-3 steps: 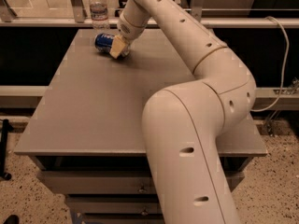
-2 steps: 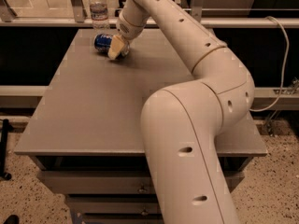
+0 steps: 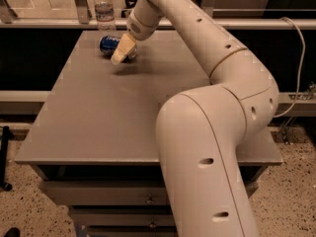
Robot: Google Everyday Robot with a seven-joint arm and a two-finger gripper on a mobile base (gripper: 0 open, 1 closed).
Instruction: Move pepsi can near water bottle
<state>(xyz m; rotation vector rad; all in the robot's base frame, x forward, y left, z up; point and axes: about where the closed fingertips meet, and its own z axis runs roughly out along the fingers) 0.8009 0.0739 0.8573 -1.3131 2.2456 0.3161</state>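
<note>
The pepsi can (image 3: 108, 44), blue with silver ends, lies on its side at the far left of the grey table (image 3: 118, 112). The water bottle (image 3: 103, 10), clear with a white cap and a pale label, stands upright just behind the can at the table's far edge, a short gap away. My gripper (image 3: 121, 54) reaches down from the long white arm and sits right at the can's right end, covering that end from view. The can rests on the table top.
My white arm (image 3: 212, 132) fills the right and front of the view and hides the table's right side. A metal rail and glass wall run behind the table. Drawers sit below the table's front edge. A white cable hangs at the right.
</note>
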